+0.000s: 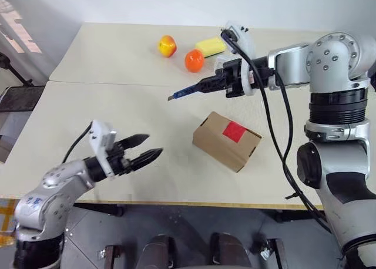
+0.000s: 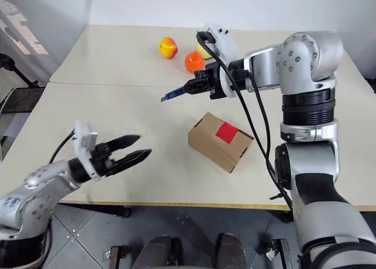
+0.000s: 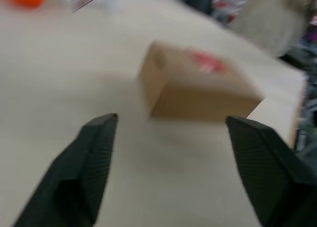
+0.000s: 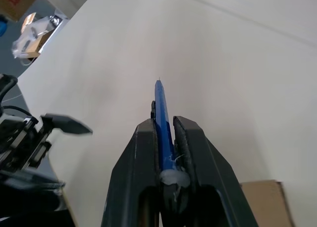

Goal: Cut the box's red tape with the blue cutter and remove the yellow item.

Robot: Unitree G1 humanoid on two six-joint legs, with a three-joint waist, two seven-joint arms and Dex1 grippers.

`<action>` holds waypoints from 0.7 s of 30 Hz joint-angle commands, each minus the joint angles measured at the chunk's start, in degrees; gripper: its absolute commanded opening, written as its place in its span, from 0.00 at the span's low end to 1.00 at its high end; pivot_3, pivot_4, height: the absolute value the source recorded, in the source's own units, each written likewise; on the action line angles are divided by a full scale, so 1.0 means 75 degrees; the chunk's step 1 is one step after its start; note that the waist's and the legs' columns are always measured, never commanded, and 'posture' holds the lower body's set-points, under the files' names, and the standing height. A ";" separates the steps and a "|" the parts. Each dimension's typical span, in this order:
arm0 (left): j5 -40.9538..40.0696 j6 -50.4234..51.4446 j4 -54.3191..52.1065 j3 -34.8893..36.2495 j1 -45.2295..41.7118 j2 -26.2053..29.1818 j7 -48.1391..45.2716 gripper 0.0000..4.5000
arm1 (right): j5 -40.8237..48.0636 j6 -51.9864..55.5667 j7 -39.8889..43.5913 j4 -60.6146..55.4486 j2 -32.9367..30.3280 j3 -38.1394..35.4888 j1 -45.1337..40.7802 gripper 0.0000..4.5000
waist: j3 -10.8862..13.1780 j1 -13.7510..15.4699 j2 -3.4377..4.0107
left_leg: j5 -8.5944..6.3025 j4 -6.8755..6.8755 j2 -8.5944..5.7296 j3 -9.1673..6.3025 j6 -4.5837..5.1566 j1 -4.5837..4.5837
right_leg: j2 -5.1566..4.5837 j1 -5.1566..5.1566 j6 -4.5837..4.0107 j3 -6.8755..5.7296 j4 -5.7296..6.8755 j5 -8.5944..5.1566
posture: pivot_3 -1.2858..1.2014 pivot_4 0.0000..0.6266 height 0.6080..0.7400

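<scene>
The box, a brown carton with its flaps closed, lies on the table, and the red tape sits on its upper face. My right gripper hovers above and behind the box, shut on the blue cutter, whose tip points left. In the right wrist view the blue cutter sticks out between the shut fingers. My left gripper is open with nothing in it, left of the box and apart from it, pointing toward the box. The yellow item is in view.
At the back of the table lie a yellow-red apple-like fruit, an orange and a yellow sponge block. The table's front edge runs just below my left gripper. A black cable hangs from the right wrist past the box.
</scene>
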 commanded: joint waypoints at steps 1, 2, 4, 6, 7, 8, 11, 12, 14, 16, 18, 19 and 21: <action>0.0278 -0.0029 -0.0084 -0.1056 -0.0787 -0.0534 0.0218 0.55 | -0.0140 -0.0078 0.0066 -0.0703 -0.0608 -0.0233 0.0171 0.04 | -0.0001 -0.0003 -0.0002 | 0.0000 -0.0002 -0.0001 0.0000 0.0000 0.0000 | 0.0000 0.0001 0.0000 -0.0005 0.0000 0.0000 | 0.52 0.24 1.00; 0.0398 -0.0010 0.0029 -0.1284 -0.0972 -0.0619 0.0227 0.47 | -0.0162 -0.0073 0.0073 -0.0795 -0.0721 -0.0227 0.0240 0.04 | -0.0001 -0.0005 -0.0002 | 0.0000 -0.0004 0.0000 0.0002 0.0000 0.0001 | 0.0001 0.0000 0.0001 -0.0008 0.0000 0.0001 | 0.52 0.24 1.00; 0.0593 0.0013 0.0218 -0.1565 -0.1216 -0.0707 0.0263 0.35 | -0.0158 -0.0017 0.0085 -0.0958 -0.0825 -0.0296 0.0330 0.04 | -0.0001 -0.0054 -0.0002 | 0.0000 -0.0012 0.0000 0.0011 0.0000 0.0000 | 0.0000 -0.0008 0.0001 -0.0011 -0.0001 0.0001 | 0.52 0.24 1.00; 0.1085 0.0117 0.0684 -0.2079 -0.1759 -0.0822 0.0437 0.22 | -0.0172 0.0038 0.0087 -0.1258 -0.1043 -0.0333 0.0443 0.04 | 0.0000 -0.0067 0.0000 | 0.0001 -0.0024 0.0009 0.0032 -0.0003 0.0005 | 0.0002 -0.0019 0.0001 -0.0018 -0.0001 0.0000 | 0.52 0.24 1.00; 0.1373 0.0087 0.1003 -0.2318 -0.2087 -0.0926 0.0531 0.14 | -0.0152 0.0082 0.0110 -0.1428 -0.1183 -0.0375 0.0514 0.04 | 0.0000 -0.0059 0.0000 | 0.0005 -0.0024 0.0010 0.0030 -0.0010 0.0003 | 0.0003 -0.0021 0.0001 -0.0023 -0.0001 0.0000 | 0.52 0.24 1.00; 0.1687 0.0172 0.1323 -0.2590 -0.2483 -0.0981 0.0639 0.07 | -0.0111 0.0089 0.0201 -0.1741 -0.1477 -0.0369 0.0685 0.04 | 0.0000 -0.0035 -0.0001 | 0.0007 -0.0023 0.0013 0.0036 -0.0013 0.0003 | 0.0005 -0.0022 0.0001 -0.0026 -0.0002 0.0000 | 0.52 0.24 1.00; 0.2009 0.0153 0.1803 -0.2841 -0.3083 -0.1188 0.0609 0.00 | -0.0018 0.0176 0.0315 -0.2327 -0.1910 -0.0459 0.1038 0.04 | 0.0001 0.0025 -0.0004 | 0.0007 -0.0008 0.0012 0.0036 -0.0013 -0.0002 | 0.0005 -0.0018 0.0001 -0.0021 -0.0005 0.0000 | 0.52 0.24 1.00; 0.2121 0.0042 0.2111 -0.2954 -0.3331 -0.1290 0.0456 0.00 | -0.0018 0.0172 0.0334 -0.2469 -0.2016 -0.0502 0.1168 0.04 | 0.0002 0.0026 -0.0004 | 0.0007 -0.0008 0.0009 0.0035 -0.0012 -0.0004 | 0.0004 -0.0018 0.0001 -0.0016 -0.0009 0.0000 | 0.52 0.24 1.00; 0.2359 -0.0146 0.2635 -0.3170 -0.3676 -0.1408 0.0148 0.00 | -0.0032 0.0152 0.0341 -0.2695 -0.2147 -0.0556 0.1365 0.04 | 0.0003 0.0030 -0.0006 | 0.0006 -0.0007 0.0008 0.0038 -0.0010 -0.0008 | 0.0003 -0.0017 0.0001 -0.0018 -0.0017 0.0000 | 0.52 0.24 1.00; 0.2591 -0.0350 0.3102 -0.3337 -0.3895 -0.1517 -0.0112 0.00 | -0.0041 0.0159 0.0329 -0.2839 -0.2193 -0.0614 0.1497 0.04 | 0.0003 0.0026 -0.0005 | 0.0007 -0.0007 0.0009 0.0043 -0.0010 -0.0010 | 0.0004 -0.0018 0.0001 -0.0020 -0.0022 0.0000 | 0.52 0.24 1.00; 0.2829 -0.0300 0.3479 -0.3572 -0.4121 -0.1491 -0.0372 0.00 | -0.0029 0.0259 0.0290 -0.3066 -0.2230 -0.0672 0.1631 0.04 | 0.0003 0.0019 -0.0006 | 0.0007 -0.0007 0.0010 0.0044 -0.0010 -0.0012 | 0.0004 -0.0020 0.0001 -0.0024 -0.0025 0.0000 | 0.52 0.24 1.00; 0.2932 -0.0250 0.3625 -0.3683 -0.4216 -0.1463 -0.0507 0.00 | -0.0020 0.0311 0.0276 -0.3180 -0.2249 -0.0699 0.1691 0.04 | 0.0003 0.0013 -0.0005 | 0.0007 -0.0008 0.0010 0.0042 -0.0010 -0.0013 | 0.0004 -0.0022 0.0001 -0.0025 -0.0025 0.0000 | 0.52 0.24 1.00; 0.3204 -0.0177 0.3893 -0.4016 -0.4419 -0.1336 -0.0827 0.00 | 0.0033 0.0440 0.0286 -0.3425 -0.2318 -0.0780 0.1787 0.04 | 0.0003 0.0009 -0.0006 | 0.0007 -0.0010 0.0010 0.0043 -0.0010 -0.0013 | 0.0004 -0.0023 0.0001 -0.0026 -0.0026 0.0000 | 0.52 0.24 1.00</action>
